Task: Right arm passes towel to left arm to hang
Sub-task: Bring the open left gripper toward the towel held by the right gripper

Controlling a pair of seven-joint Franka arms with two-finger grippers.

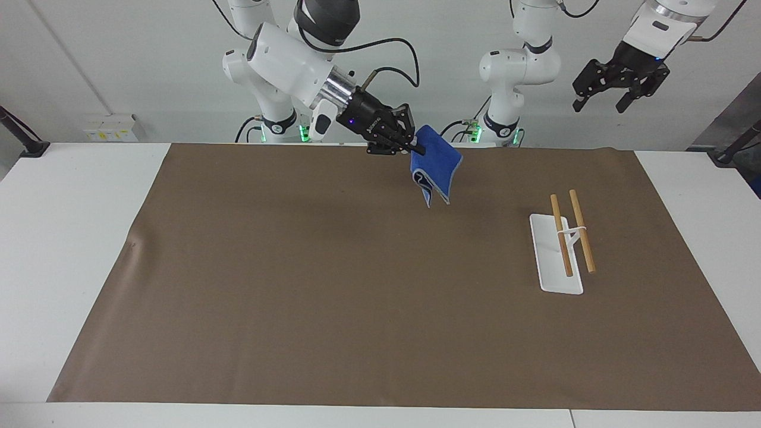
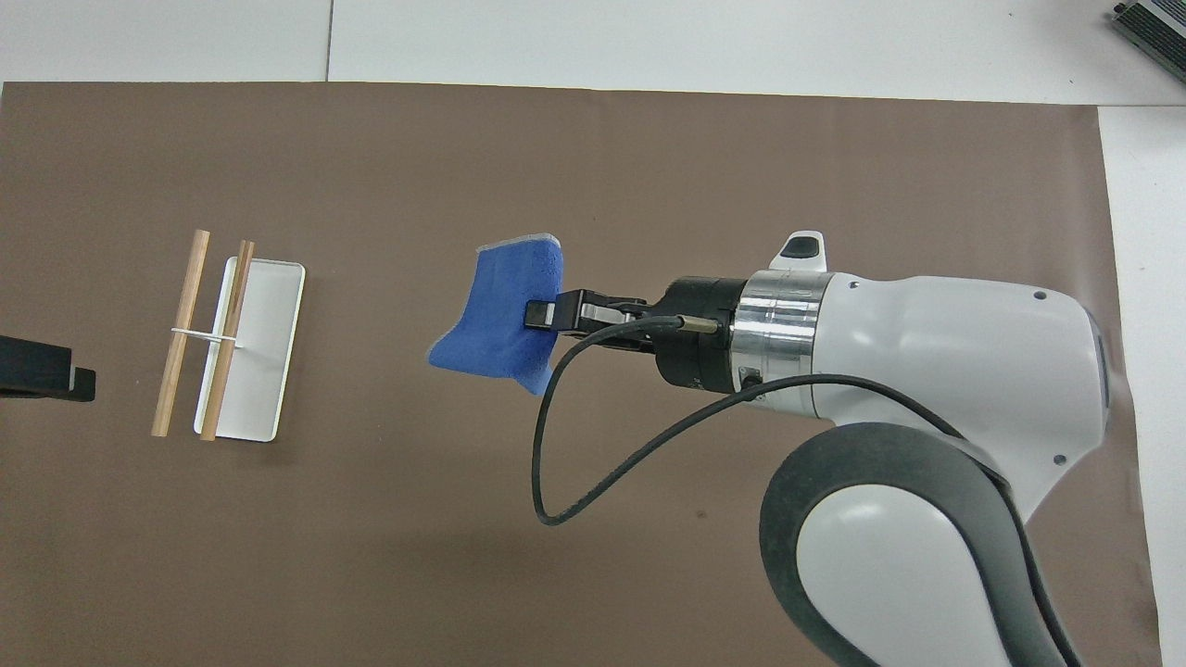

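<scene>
My right gripper (image 1: 416, 147) is shut on the bright-blue towel (image 1: 437, 171), which hangs folded from it high over the middle of the brown mat; both also show in the overhead view, the gripper (image 2: 540, 313) and the towel (image 2: 505, 310). My left gripper (image 1: 615, 95) is open and empty, raised high over the left arm's end of the table; only its tip (image 2: 46, 378) shows in the overhead view. The rack (image 1: 568, 235) with two wooden bars on a white base stands on the mat toward the left arm's end and also shows in the overhead view (image 2: 218, 338).
A brown mat (image 1: 297, 285) covers most of the white table (image 1: 59, 238). The right arm's black cable (image 2: 593, 445) loops above its wrist.
</scene>
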